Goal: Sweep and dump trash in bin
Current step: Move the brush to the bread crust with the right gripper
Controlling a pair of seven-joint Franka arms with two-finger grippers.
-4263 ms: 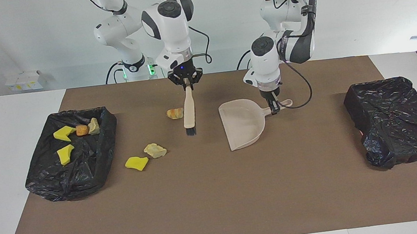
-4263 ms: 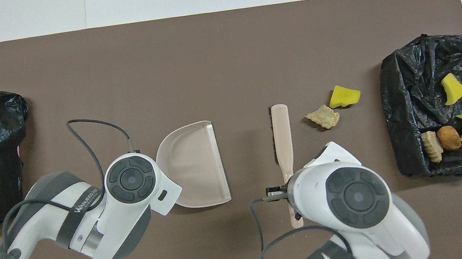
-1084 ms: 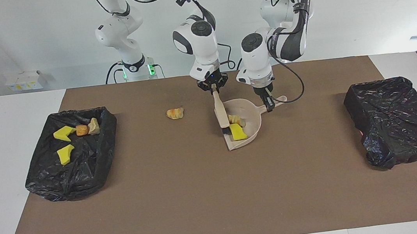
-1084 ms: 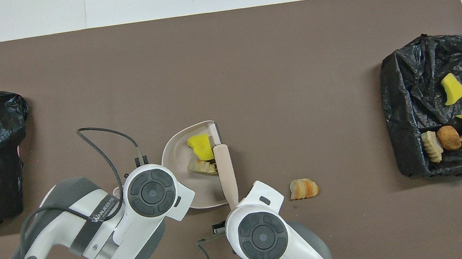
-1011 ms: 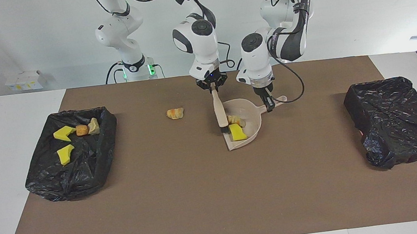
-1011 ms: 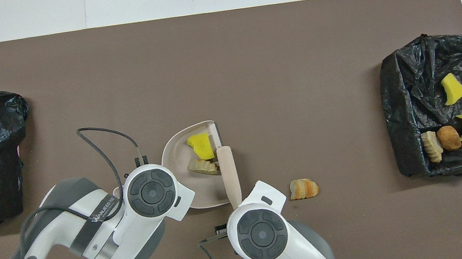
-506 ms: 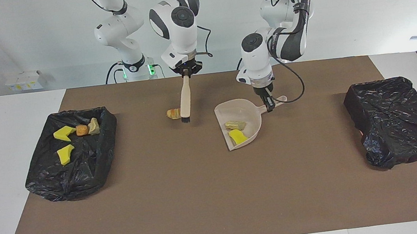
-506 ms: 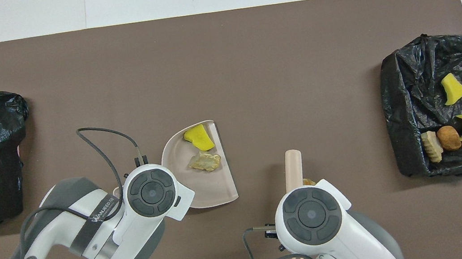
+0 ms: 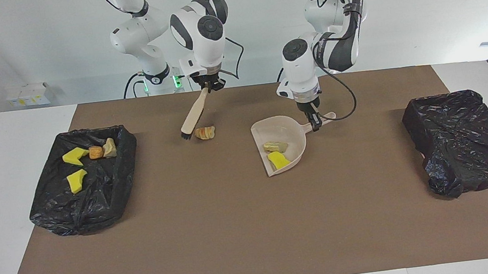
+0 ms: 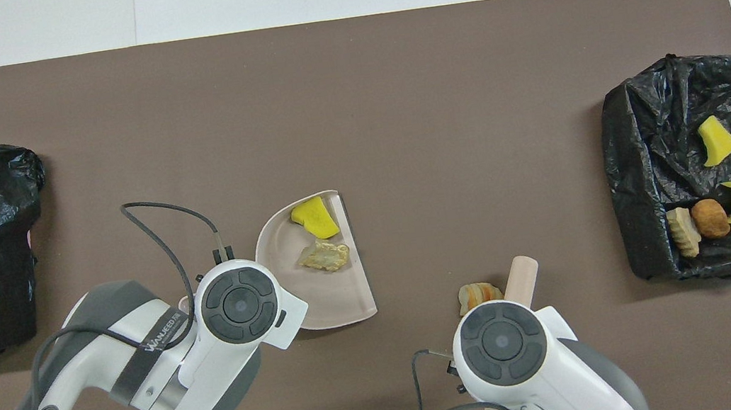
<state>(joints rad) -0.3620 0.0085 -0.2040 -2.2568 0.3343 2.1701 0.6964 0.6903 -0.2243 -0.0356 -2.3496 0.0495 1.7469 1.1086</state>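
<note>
Two scraps, a yellow spongy chunk [image 9: 278, 159] and a tan lump [image 9: 275, 146], lie in the beige dustpan [image 9: 287, 133], whose handle the left end effector [image 9: 314, 124] has clamped. One orange-striped bread lump [image 9: 205, 132] lies loose on the brown mat [image 9: 254, 227], at about 9 o'clock of the dustpan in the facing view. The right end effector [image 9: 207, 87] is clamped on the handle of the beige brush [image 9: 192, 114], which slants down so that its dark bristles sit just beside that lump, toward the right arm's end of the bench. Four further scraps lie in the black-lined bin [image 9: 91, 205] at the right arm's end; a second black-lined bin [image 9: 465, 144] stands at the left arm's end. Likely risks: the rounded lump may roll past the dustpan's mouth if the stroke is off line, and a hard stroke may knock the two collected scraps out over the rim or shift the pan.
</note>
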